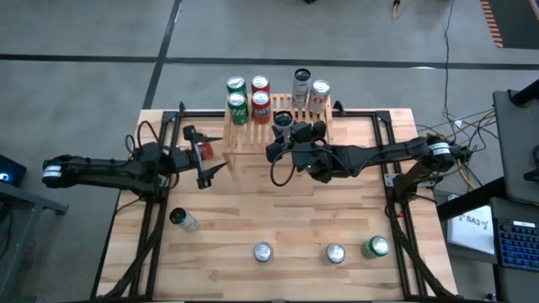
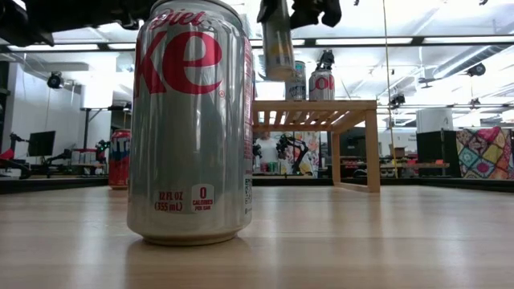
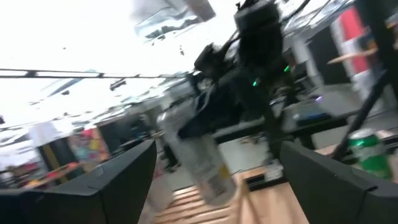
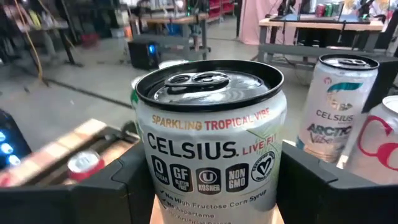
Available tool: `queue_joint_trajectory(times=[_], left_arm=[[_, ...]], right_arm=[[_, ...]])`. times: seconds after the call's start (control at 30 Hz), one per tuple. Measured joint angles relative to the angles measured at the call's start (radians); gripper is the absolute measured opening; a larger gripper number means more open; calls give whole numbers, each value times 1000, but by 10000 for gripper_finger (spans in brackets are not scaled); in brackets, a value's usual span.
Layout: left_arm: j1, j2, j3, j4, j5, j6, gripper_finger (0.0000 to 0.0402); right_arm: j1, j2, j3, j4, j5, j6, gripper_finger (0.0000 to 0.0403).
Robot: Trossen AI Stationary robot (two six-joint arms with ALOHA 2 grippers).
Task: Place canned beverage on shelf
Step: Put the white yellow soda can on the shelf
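Between the fingers of the right hand point(image 4: 208, 186) sits a Celsius can point(image 4: 208, 155), clamped on both sides, upright, lid up, long axis vertical. Held above the shelf point(image 1: 253, 139), over its middle, clear of the slats as judged from the low view, where the can point(image 2: 278, 40) hangs higher than the cans already standing there. Behind it on the far part of the shelf: two green cans point(image 1: 237, 99) and two red cans point(image 1: 260, 94) to one side, a second Celsius can point(image 4: 339, 112) and a Coke can point(image 1: 319, 96) to the other.

Farther out, near the shelf's left end, waits the left hand point(image 1: 205, 156), fingers spread wide, holding nothing; a small red can point(image 1: 202, 150) stands on the counter below it.

Out on the near counter point(image 1: 278, 210) stand more cans, among them a Diet Coke can point(image 2: 193, 120) close to the low camera.

Risks, judged from here: coming down off-centre could knock the neighbouring cans behind. Letting go before the base meets the slats could tip the can, tall and narrow as it looks. Setting the base across a gap near the front edge could leave it rocking or let it roll off onto the counter.
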Motion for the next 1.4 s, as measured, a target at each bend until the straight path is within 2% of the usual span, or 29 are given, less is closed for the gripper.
queue_joint_trajectory(times=[0.57,0.7,0.87,1.4], left_arm=[[0,-22,0,-36,-40,30,327],[0,-21,-1,-54,-84,37,327],[0,-16,-2,-69,-140,64,327],[0,-16,-2,-69,-143,81,327]], right_arm=[[-12,58,-6,112,35,16,236],[-13,69,-5,129,98,33,238],[-32,88,-6,127,99,82,238],[-40,124,-6,127,206,81,241]])
